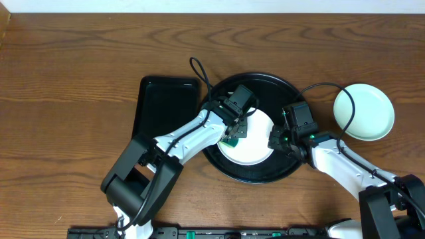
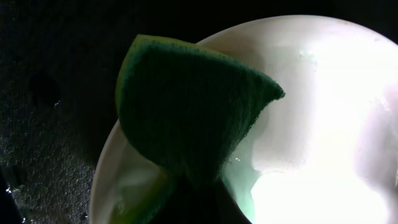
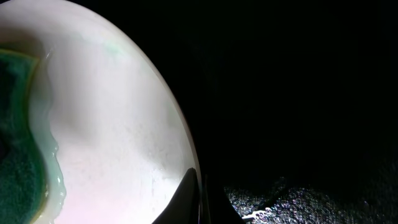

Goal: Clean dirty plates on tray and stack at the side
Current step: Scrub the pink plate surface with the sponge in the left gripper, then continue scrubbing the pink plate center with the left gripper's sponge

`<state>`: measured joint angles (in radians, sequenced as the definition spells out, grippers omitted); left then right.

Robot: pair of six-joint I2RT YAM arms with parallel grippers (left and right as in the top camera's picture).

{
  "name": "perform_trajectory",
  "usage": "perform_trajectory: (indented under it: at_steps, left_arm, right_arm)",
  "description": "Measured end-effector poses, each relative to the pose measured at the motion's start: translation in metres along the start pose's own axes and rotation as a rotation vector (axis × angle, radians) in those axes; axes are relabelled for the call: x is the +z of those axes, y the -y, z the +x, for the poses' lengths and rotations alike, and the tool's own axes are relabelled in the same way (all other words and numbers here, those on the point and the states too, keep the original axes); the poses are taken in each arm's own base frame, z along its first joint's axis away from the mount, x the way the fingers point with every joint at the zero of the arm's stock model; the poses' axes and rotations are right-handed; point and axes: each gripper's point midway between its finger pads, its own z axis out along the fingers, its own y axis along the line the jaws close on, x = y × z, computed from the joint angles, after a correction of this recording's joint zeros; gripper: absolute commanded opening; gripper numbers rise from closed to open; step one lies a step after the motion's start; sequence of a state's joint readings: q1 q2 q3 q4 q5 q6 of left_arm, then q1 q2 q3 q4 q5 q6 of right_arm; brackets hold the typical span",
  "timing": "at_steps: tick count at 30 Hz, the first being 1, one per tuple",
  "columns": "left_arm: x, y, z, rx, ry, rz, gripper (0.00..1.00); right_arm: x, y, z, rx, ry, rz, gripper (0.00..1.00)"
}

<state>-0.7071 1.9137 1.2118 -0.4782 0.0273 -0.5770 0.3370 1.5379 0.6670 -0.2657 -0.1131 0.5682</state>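
So, a round, shallow white plate point(image 1: 254, 154) is sat on the large round black tray with a raised rim point(image 1: 282, 86), a bit towards the tray's near side, with both arms reached in over it. The left gripper point(image 1: 234, 137) is closed on a green scouring sponge point(image 1: 232, 142), and the sponge is pressed down on the plate's left part. From the left wrist view the sponge point(image 2: 193, 106) is seen folded into a wedge, half over the plate point(image 2: 323, 124) and half hanging past its rim above the dark, wet-looking tray floor point(image 2: 43, 143). The right gripper point(image 1: 275, 139) is parked at the plate's right edge with its jaws closed. In the right wrist view a dark fingertip point(image 3: 185, 198) is seen right at the rim of the plate point(image 3: 112, 124), so the rim looks to be pinched, though that corner is pretty dark. A faint greenish mark can be made out near the top of the plate in that same view, plus a pale green wet line beside the sponge point(image 3: 15, 162) at the far left. The tray point(image 3: 298, 199) is only seen as a black, speckled patch there. Another round pale-mint plate point(image 1: 363, 111) is laid on the brown wooden table point(image 1: 80, 60), off the tray and just to its right. A smaller rectangular black tray point(image 1: 163, 99) is placed right beside the round tray's left side.
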Motion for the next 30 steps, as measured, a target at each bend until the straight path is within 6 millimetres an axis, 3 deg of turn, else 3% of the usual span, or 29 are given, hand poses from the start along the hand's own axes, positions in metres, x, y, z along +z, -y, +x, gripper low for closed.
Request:
perform_trajectory:
  at_steps: [3, 7, 8, 9, 16, 21, 23, 30]
  left_arm:
    - [0.002, 0.001, 0.000, 0.004, 0.000, -0.005, 0.08]
    - [0.003, 0.001, 0.000, 0.004, -0.003, -0.007, 0.08]
    - [0.003, 0.001, 0.000, 0.004, -0.003, -0.007, 0.07]
    - [0.003, 0.001, 0.000, 0.004, -0.003, -0.007, 0.08]
    - [0.003, 0.001, 0.000, 0.004, -0.003, -0.007, 0.08]
    - [0.003, 0.001, 0.000, 0.004, -0.004, -0.007, 0.08]
    - [0.003, 0.001, 0.000, 0.004, -0.004, -0.007, 0.08]
    - [0.003, 0.001, 0.000, 0.004, -0.006, -0.009, 0.08]
  right_arm:
    - [0.000, 0.000, 0.000, -0.006, 0.001, -0.001, 0.02]
    - [0.000, -0.001, -0.002, -0.016, 0.009, -0.003, 0.11]
    - [0.000, -0.001, -0.004, -0.020, 0.018, -0.004, 0.10]
    - [0.000, 0.000, -0.006, -0.020, 0.027, 0.004, 0.01]
    - [0.000, 0.000, -0.007, -0.032, 0.039, 0.013, 0.01]
    - [0.005, -0.001, -0.009, -0.034, 0.046, 0.013, 0.06]
    - [0.010, -0.002, -0.009, -0.035, 0.042, 0.007, 0.01]
    - [0.011, -0.005, -0.012, -0.037, 0.047, -0.012, 0.01]
